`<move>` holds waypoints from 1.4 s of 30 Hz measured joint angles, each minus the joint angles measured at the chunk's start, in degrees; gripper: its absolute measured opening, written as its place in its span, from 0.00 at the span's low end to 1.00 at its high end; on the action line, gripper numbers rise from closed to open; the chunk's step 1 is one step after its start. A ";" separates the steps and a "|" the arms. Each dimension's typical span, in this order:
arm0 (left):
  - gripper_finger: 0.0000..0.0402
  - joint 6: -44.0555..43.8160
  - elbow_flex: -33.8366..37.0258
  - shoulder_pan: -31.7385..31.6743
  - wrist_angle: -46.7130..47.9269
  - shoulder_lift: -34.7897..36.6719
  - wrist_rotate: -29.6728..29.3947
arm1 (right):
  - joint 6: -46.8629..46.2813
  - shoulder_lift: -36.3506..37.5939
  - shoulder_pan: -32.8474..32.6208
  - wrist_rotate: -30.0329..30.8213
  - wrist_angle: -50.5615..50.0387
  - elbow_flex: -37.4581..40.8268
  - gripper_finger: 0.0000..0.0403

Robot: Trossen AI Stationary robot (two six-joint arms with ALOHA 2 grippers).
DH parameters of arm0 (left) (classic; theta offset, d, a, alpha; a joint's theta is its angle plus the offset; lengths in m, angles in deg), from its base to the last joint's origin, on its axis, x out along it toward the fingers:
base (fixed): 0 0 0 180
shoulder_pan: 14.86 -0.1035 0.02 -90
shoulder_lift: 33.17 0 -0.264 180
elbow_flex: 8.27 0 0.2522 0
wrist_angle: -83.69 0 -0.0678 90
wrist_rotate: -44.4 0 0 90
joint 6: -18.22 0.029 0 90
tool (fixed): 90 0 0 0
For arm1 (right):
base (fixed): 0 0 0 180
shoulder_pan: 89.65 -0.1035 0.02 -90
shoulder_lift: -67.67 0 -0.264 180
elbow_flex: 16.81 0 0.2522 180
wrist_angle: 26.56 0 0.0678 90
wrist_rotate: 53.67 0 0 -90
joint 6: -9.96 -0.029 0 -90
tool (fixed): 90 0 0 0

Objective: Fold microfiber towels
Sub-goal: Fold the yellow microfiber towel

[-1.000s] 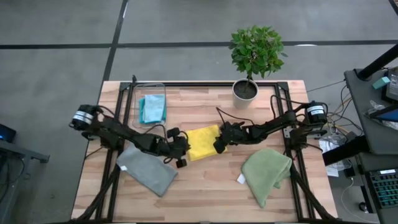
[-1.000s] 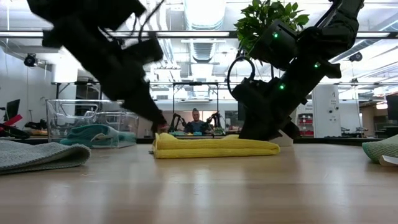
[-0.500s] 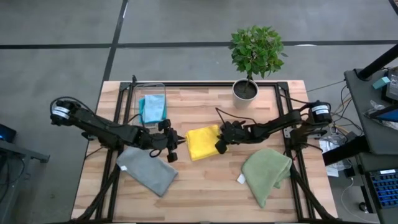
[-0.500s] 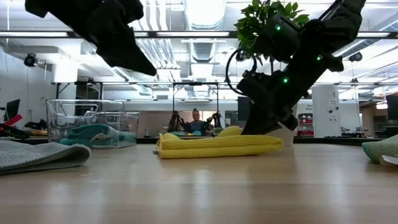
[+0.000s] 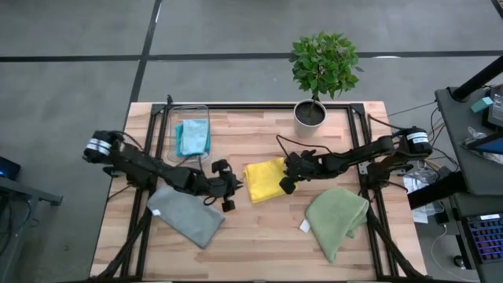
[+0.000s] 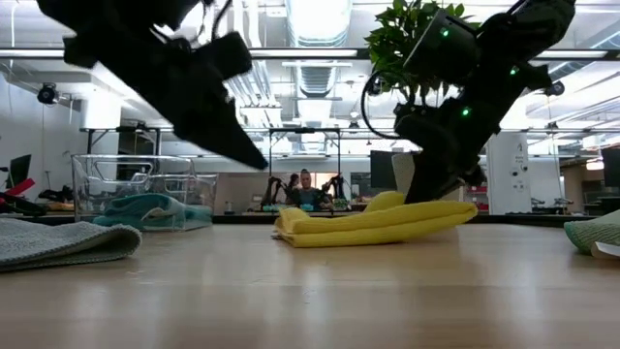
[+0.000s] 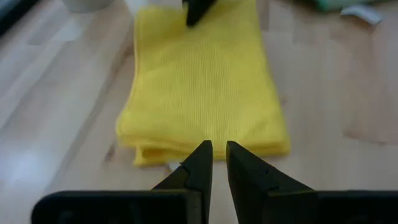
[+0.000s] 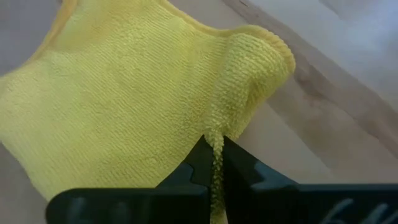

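Observation:
The folded yellow towel [image 5: 265, 179] lies mid-table, with my right gripper [image 5: 281, 177] shut on its right end. My left gripper [image 5: 234, 187] hovers just left of the towel, above the table [image 6: 260, 163]. Its fingers [image 7: 216, 149] are nearly together with nothing between them, pointing at the towel's near edge [image 7: 205, 146]. A grey towel [image 5: 187, 216] lies flat at the front left. An olive green towel [image 5: 338, 220] with a white tag [image 5: 304, 226] lies flat at the front right. My right gripper pinches a raised fold of the yellow towel [image 8: 217, 134] close to a corner at its right end, between the two fingers. The fingers slant down from the table's right. That end [image 6: 455, 211] is lifted off the table; the left end [image 6: 291, 233] rests on the wood.
A clear bin [image 5: 191, 118] at the back left holds teal and light blue cloths [image 5: 192, 137]. A potted plant [image 5: 314, 79] stands at the back middle. Black frame rails run along the table's left and right sides. Bare wood lies along the near edge between the grey and green towels.
My right gripper has shut on the yellow towel's right end and risen, lifting that end and dragging the towel a little toward the table's right; its left end stays on the wood. My left gripper came up off the towel's left end, swung back, then returned beside it.

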 joint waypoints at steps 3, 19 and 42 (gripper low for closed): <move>0.08 0.83 -0.45 -0.04 -3.47 -5.05 0.00 | 0.17 1.87 -0.02 0.02 -1.90 -0.02 0.02; 0.08 0.86 -5.57 -2.49 -12.12 -21.03 0.13 | -0.16 3.93 -0.21 -0.78 -3.53 -4.64 0.02; 0.08 1.23 -5.02 -2.81 -11.68 -20.76 0.01 | 2.04 -22.19 -1.03 -3.30 -5.55 -28.17 0.04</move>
